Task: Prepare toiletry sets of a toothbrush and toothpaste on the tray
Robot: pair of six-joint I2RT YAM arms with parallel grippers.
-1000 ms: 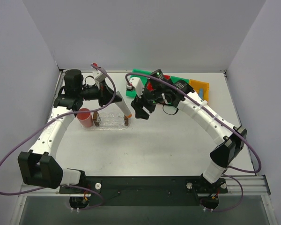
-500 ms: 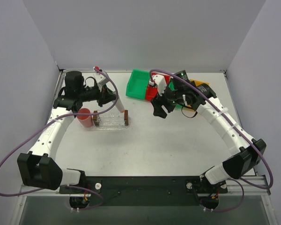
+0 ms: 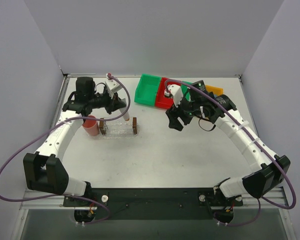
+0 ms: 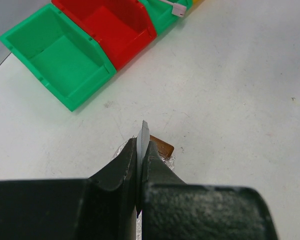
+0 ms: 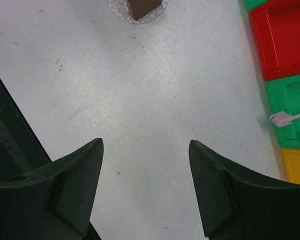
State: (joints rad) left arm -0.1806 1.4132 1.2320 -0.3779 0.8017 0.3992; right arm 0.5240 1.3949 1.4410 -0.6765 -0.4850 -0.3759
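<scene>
While left pincer clamps toothpaste over tray, right pincer hangs parted, empty, near red bin.

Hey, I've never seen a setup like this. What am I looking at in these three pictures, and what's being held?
This is a robot: a left arm and a right arm bolted to a table. One picture looks down from above; the other two come from a camera on each wrist. On the table sit a clear tray with brown ends, a pink cup and a row of coloured bins. The left gripper is shut on a pale tube, apparently the toothpaste, by the tray. The right gripper hangs open and empty.
</scene>
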